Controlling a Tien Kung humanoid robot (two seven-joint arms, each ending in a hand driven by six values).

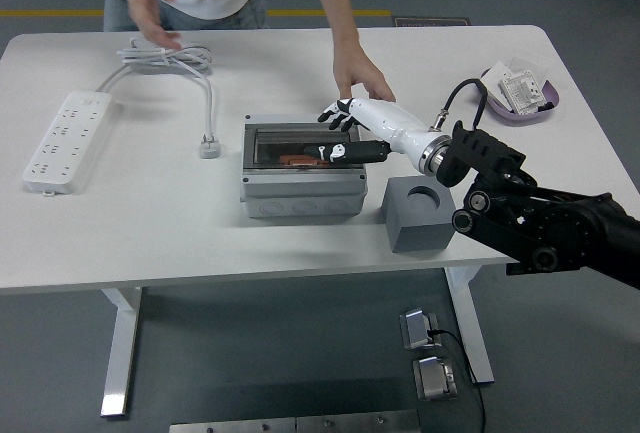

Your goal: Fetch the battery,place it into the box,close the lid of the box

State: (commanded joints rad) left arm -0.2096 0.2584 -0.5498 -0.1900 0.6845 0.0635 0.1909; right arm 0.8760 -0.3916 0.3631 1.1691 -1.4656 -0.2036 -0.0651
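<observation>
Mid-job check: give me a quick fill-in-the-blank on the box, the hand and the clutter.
The right hand moves over the lid of the grey ____.
The power strip lies at the table's ____ side.
The foam block beside the box has a ____ hole in its top.

Missing words: box; left; round

Battery [297, 160] half-hidden beneath tinted lid [300, 142]
</observation>
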